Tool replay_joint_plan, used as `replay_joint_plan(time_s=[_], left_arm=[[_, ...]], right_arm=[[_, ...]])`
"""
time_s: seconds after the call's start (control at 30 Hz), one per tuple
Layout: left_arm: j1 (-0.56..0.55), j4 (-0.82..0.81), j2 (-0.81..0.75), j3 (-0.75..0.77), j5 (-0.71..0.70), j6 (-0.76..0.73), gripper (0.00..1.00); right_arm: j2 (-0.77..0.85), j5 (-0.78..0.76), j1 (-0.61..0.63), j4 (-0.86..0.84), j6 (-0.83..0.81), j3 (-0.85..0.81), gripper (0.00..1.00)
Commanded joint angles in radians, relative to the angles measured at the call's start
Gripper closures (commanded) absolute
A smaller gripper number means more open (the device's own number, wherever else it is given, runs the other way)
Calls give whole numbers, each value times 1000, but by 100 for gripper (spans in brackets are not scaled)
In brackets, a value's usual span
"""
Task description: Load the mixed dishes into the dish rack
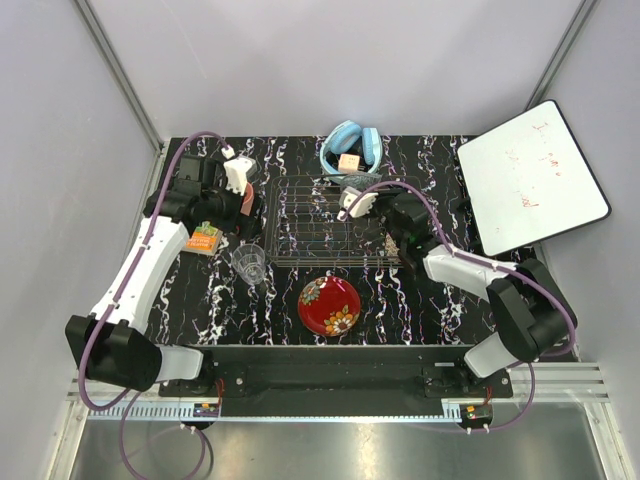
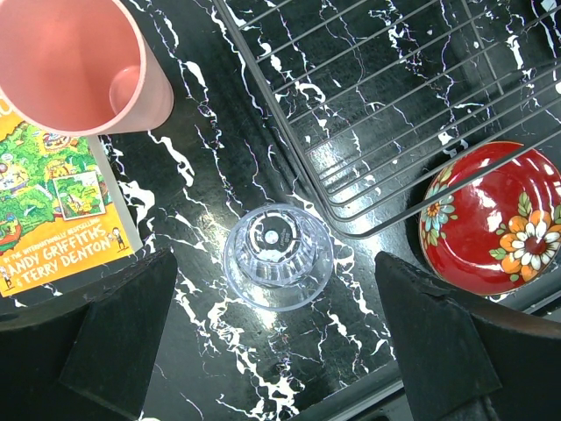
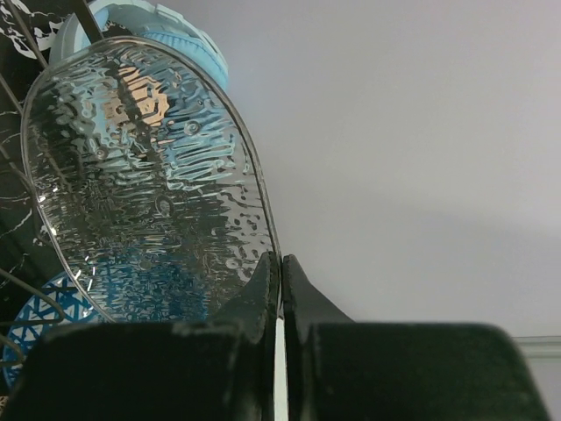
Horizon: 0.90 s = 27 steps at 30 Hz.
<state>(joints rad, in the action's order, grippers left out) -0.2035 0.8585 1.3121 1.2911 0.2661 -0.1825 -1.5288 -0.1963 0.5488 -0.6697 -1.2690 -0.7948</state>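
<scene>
The left arm reaches out left of the dish rack (image 1: 310,225). Its left gripper (image 2: 276,351) is spread wide and empty above the clear glass tumbler (image 2: 278,256), just off the rack's corner. The right gripper (image 3: 280,289) pinches the clear glass plate (image 3: 149,175) by its rim at the rack. The booklet (image 2: 53,202) reads "ANDY GRIFFITHS & TERRY DENTON". The table (image 2: 202,175) is black with white veins, and the walls (image 1: 350,60) are grey.

The orange-green booklet (image 2: 53,202) reads "ANDY GRIFFITHS & TERRY DENTON"; red scrawl on the white board (image 1: 530,180) is unreadable.
</scene>
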Motion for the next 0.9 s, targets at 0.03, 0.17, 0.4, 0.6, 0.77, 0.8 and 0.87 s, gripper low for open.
replay_joint_plan(time_s=[0.03,0.17,0.4,0.6,0.77,0.8,0.87], left_arm=[[3,-47,10,22,21,17,1],[3,-47,32,13,27,38,1],[3,-30,142,36,-19,101,1],[3,-26,229,77,8,120,1],[3,-24,289,126,24,126,1],[3,-23,294,132,21,124,1],[1,-24,318,146,21,121,1]], right_arm=[[44,-8,-20,-19,-67,-10,100],[30,6,-20,15,-93,-46,100],[128,-9,0,76,-56,41,100],[162,-9,17,87,-46,65,100],[139,-17,33,68,-35,66,100],[137,-15,34,74,-35,66,100],[137,-14,36,76,-33,71,100]])
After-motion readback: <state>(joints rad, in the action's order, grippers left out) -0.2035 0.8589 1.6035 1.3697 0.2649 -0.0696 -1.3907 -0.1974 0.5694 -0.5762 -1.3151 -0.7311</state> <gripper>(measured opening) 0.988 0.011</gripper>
